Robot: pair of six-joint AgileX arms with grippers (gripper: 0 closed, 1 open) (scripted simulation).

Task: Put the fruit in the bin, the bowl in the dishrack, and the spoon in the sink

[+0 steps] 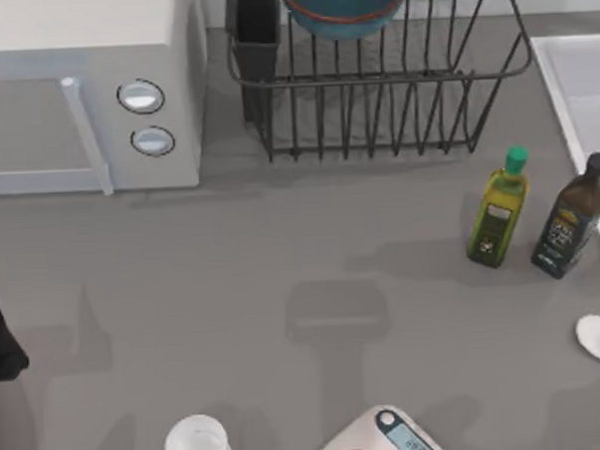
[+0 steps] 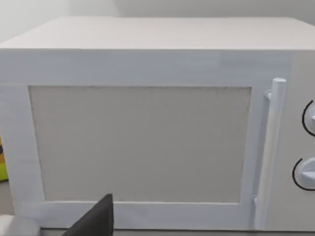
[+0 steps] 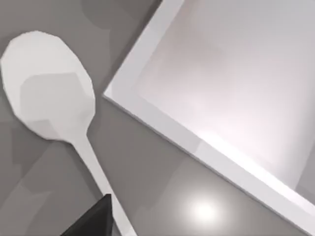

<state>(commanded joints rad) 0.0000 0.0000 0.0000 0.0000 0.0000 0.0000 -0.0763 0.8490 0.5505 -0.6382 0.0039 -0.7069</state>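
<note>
Grey table [image 1: 281, 246]; spoon [image 3: 49, 88] lying beside sink [image 3: 162, 123]; both grippers' state: cannot tell.

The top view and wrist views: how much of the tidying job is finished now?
Done: the deep blue bowl sits in the black wire dishrack. In hand: nothing. Left: the small white spoon lies on the grey table, beside the pale rectangular sink. The fruit's state cannot be judged.
</note>
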